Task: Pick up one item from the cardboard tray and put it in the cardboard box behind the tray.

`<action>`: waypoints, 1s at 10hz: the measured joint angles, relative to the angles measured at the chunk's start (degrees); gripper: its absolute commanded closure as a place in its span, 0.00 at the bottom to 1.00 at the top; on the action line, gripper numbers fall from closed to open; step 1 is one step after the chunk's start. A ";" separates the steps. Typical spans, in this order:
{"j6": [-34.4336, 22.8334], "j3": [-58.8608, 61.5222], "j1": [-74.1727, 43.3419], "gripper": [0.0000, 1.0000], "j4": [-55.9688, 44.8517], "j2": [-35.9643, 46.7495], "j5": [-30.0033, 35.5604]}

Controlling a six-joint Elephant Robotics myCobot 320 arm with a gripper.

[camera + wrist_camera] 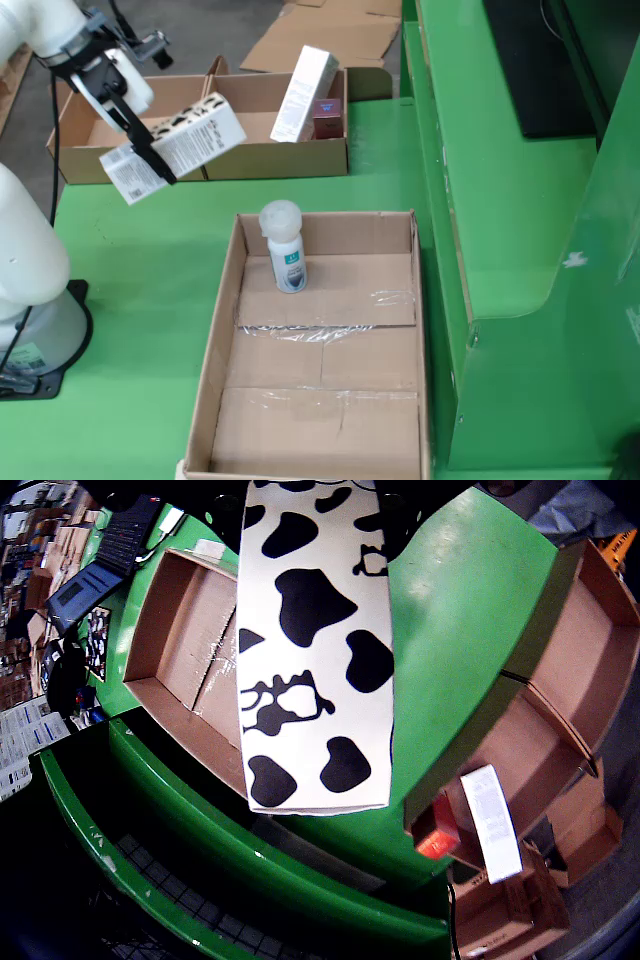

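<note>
Above the far left part of the green counter, in the fixed view, the white robot arm's black end effector is holding a long white carton with black cow-like patches, clamped on it near its labelled lower-left end; the carton is hanging tilted in the air, clear of the counter, just in front of the near wall of the brown cardboard box that is standing along the counter's far edge. Inside that box, toward its right end, a tall white carton is leaning upright, with a small dark red box sitting just beside it on the right. Nearer the camera, the shallow brown cardboard tray is lying in the middle of the counter, and a small white bottle with a rounded cap and a teal label is standing upright close to the tray's far left corner; the rest of the tray floor is showing clear tape strips. In the view riding on the end effector, the cow-patterned carton is filling the centre from the top edge to about two-thirds of the way down, with the tray showing at the left behind it and the cardboard box at the right, where the white carton and red box are lying.
</note>
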 measured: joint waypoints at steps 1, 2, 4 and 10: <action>2.37 2.73 2.29 1.00 -2.29 0.52 0.00; 4.74 2.90 4.66 1.00 -4.48 0.52 0.62; 9.84 4.92 10.99 1.00 -2.37 -4.57 2.64; -6.60 22.15 28.22 1.00 4.75 -22.15 8.00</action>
